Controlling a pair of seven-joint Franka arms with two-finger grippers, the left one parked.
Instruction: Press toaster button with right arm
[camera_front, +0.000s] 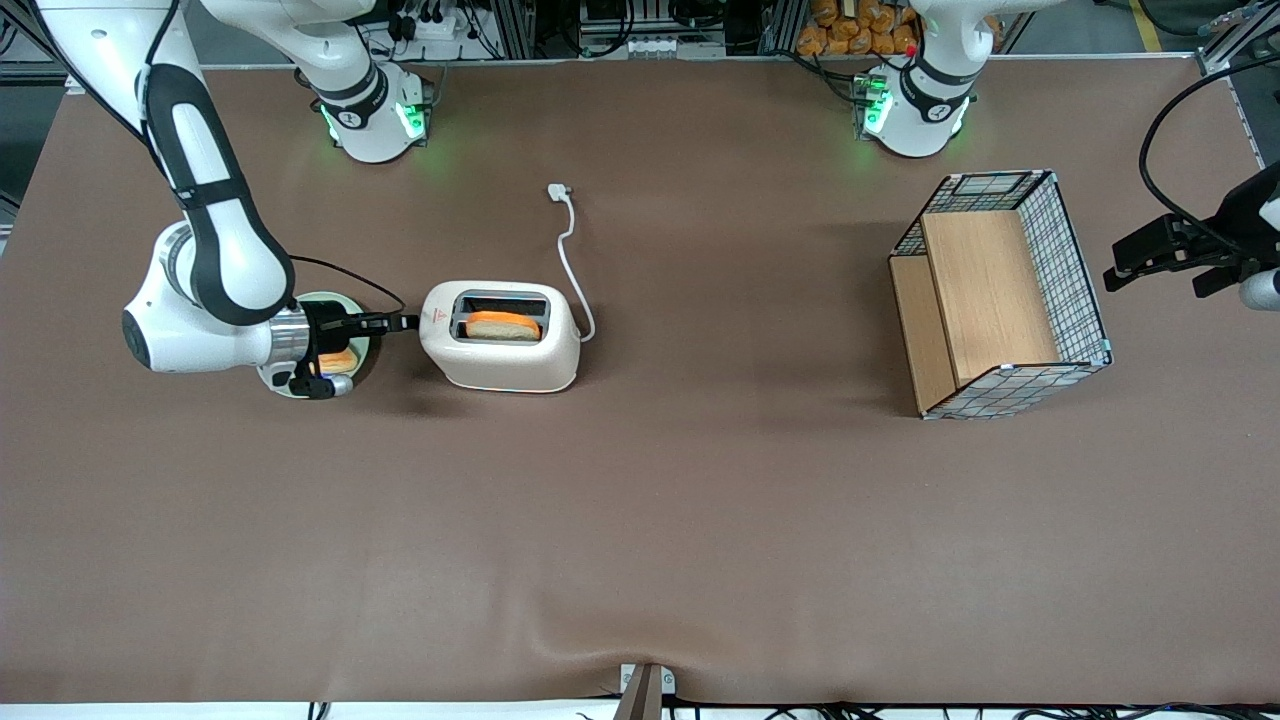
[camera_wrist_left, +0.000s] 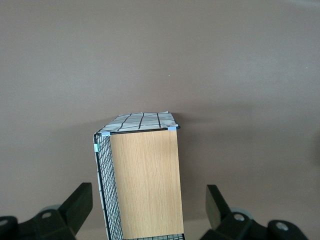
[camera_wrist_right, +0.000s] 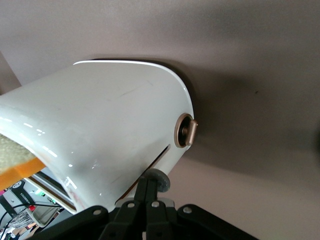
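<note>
No legible text or numbers anywhere. Only sign: a small red triangular mark (camera_front: 436, 316) on the toaster (camera_front: 500, 336) top, its wording too small to read.

A wire-mesh basket (camera_front: 1003, 296) with wooden boards lies on the brown counter (camera_front: 640, 520) toward the parked arm's end. A pale green plate (camera_front: 340, 305) sits toward the working arm's end.

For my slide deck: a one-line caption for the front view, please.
Right arm's gripper at the toaster's narrow end, bread in one slot.
</note>
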